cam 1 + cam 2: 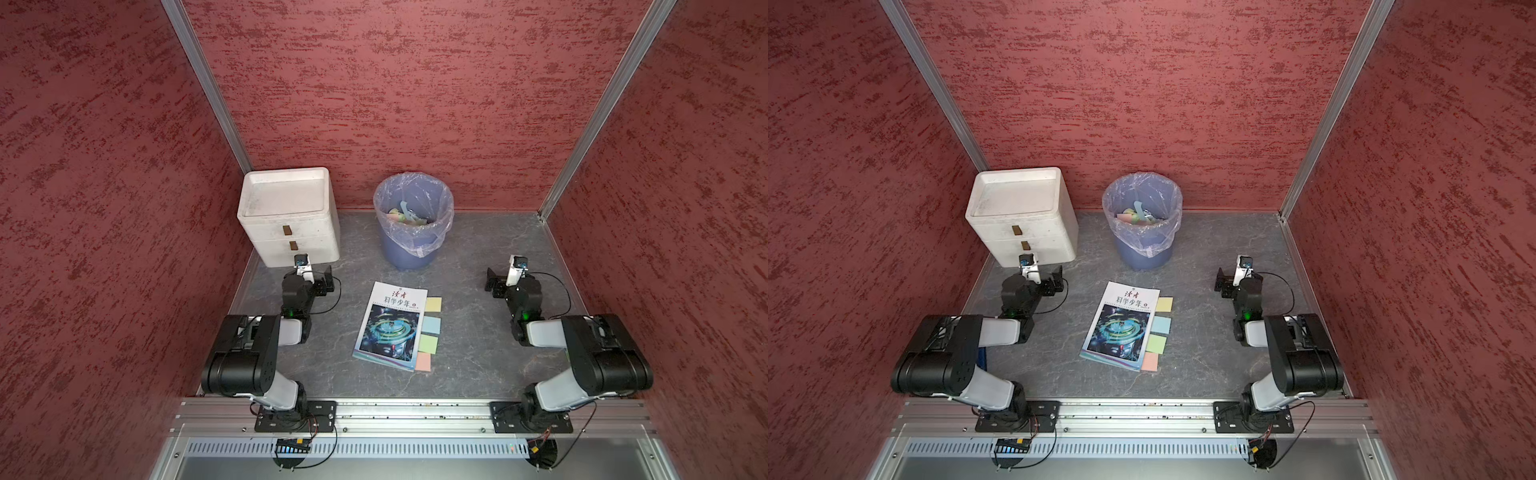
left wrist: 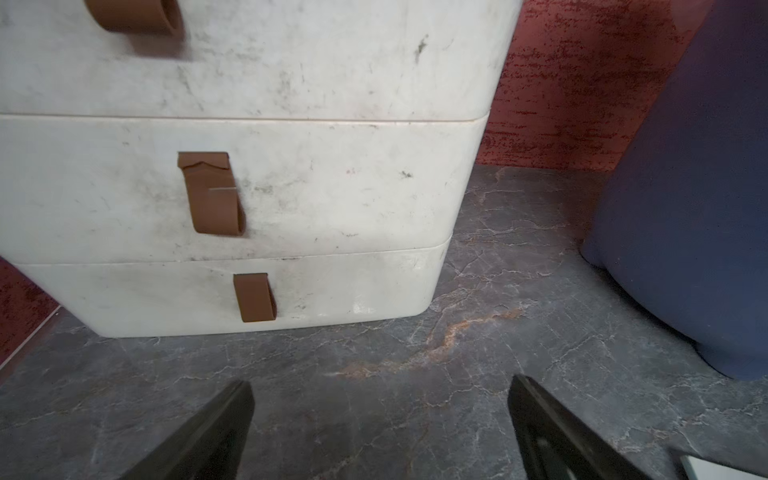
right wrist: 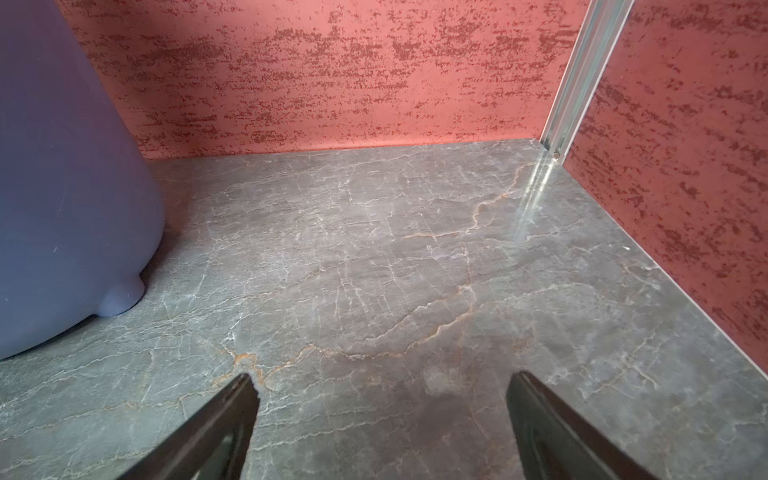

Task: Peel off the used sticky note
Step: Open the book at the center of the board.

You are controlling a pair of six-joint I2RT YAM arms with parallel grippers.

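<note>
Tabletop (image 1: pixel 478 249), grey and veined, bears everything shown; my two arms work it from the near rail. Drawer chest (image 1: pixel 286 216), white with brown pull tabs, stands in the far corner on my left. Bin (image 1: pixel 409 255), blue with a clear liner, stands near it at the back wall and holds scraps of coloured paper. Magazine (image 1: pixel 390 326) lies closed and flat at the centre, between my arms.

Four sticky notes protrude in a column from under the magazine's edge on my right. Yellow note (image 1: pixel 433 304) is farthest from me, then blue note (image 1: pixel 431 325), green note (image 1: pixel 428 344) and pink note (image 1: pixel 423 361) nearest. All lie flat and none is lifted. No writing is legible, so I cannot tell which is the used one.

My left claw (image 2: pixel 380 399) hangs low before the chest, jaws spread wide with nothing between them. My right claw (image 3: pixel 382 378) does likewise over bare table to the right of the bin. Both are well apart from the notes.

Step in hand, as I judge it, is the very start, with the approach not yet begun. The next move calls for bringing one claw, probably the right, to a note's free edge. It must pinch the thin paper without catching the cover, perhaps while the other claw steadies the magazine, then peel away from the glued strip.
</note>
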